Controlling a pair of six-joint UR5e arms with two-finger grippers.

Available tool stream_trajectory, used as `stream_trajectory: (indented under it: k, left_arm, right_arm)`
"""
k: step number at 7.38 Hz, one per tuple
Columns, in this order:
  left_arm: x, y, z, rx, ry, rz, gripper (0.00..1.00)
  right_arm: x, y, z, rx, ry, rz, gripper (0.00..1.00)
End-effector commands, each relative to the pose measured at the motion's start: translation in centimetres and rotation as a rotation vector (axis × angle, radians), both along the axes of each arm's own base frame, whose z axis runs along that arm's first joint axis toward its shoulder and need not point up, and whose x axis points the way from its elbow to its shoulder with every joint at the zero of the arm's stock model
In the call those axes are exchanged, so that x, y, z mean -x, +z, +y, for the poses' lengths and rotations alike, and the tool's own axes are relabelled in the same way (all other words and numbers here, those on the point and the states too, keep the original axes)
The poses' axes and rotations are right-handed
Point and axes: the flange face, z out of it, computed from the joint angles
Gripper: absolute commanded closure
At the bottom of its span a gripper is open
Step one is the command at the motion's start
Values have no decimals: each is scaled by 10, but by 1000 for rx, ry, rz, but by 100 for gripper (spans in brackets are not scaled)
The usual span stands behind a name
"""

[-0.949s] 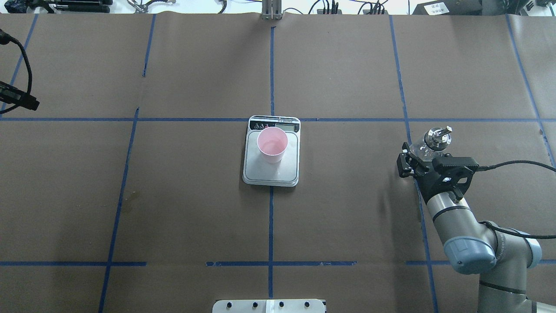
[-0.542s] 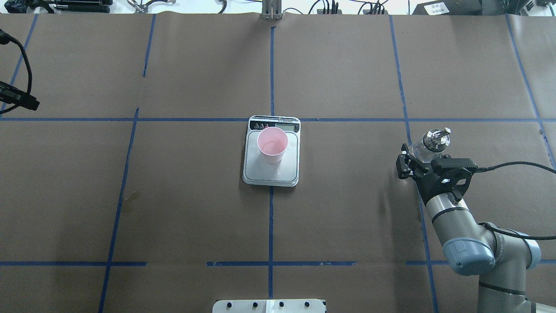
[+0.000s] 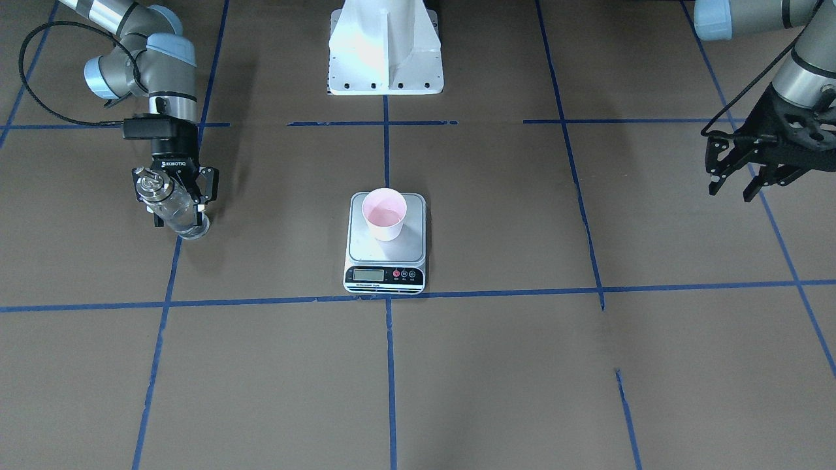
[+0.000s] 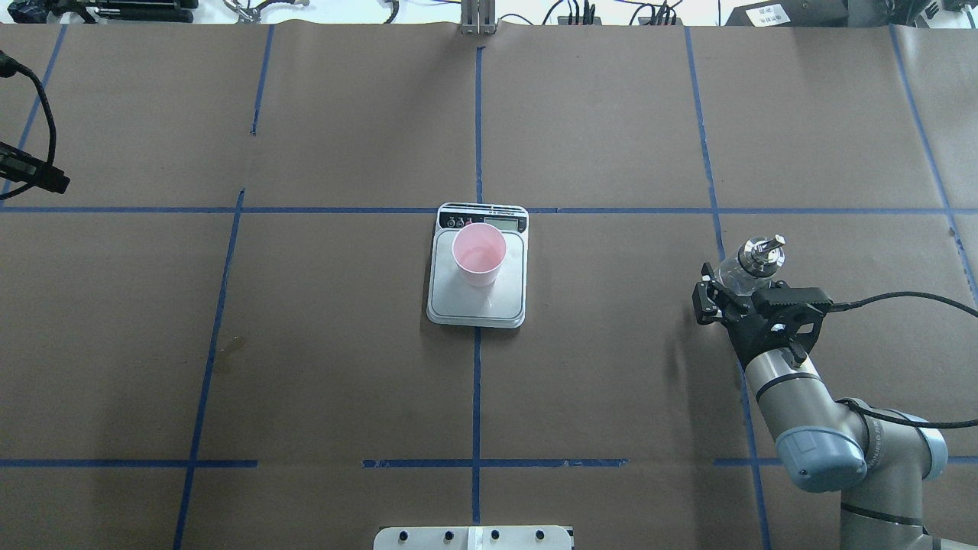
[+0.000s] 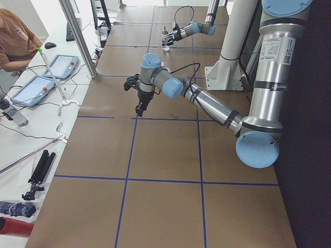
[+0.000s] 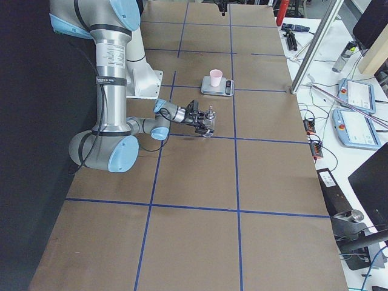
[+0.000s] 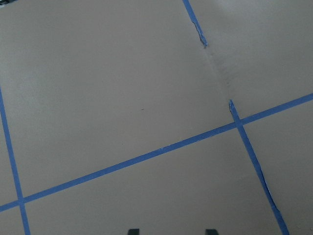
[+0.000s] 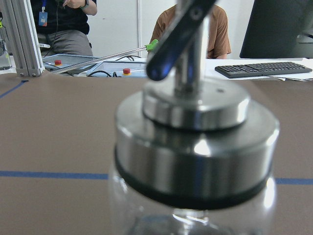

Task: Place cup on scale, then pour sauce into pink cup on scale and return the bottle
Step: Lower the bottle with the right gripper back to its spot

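Over the last second the right claw (image 3: 177, 203), clamped on the glass bottle (image 4: 752, 258), has drawn back toward the robot and sunk, well to the right of the scale (image 4: 477, 309). The bottle is upright, base close to the table (image 4: 344, 367); contact not confirmed. The pink cup (image 4: 479, 254) stands on the scale's plate, and a little clear sauce (image 3: 385, 213) appears to lie inside.

Judgement: pouring is done and the return is under way.

The left claw (image 3: 730, 189) hangs apart and empty, well left of the scale. Bare table surrounds the bottle, with no edge close.

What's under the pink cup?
The scale is under the cup. Its silver top shows beside and in front of the cup. The patch right beneath the cup is hidden by the cup itself.
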Motion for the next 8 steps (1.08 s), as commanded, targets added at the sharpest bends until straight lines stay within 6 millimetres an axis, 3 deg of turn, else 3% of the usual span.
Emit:
stream_trajectory:
  k: [1,4,6,8]
  left_arm:
    - [0,-1,0,-2,-1,-1,45]
    - [0,-1,0,-1,0,1,45]
    - [0,0,0,1,-1,0,45]
    - [0,0,0,3,-1,0,45]
  right_arm:
    - [1,-1,1,-1,0,-2,0]
    - [-2,-7,2,-3,-3,-17,0]
    - [-21,-7,21,-5,-32,-21,0]
    - [-23,-16,35,0,-52,-67,0]
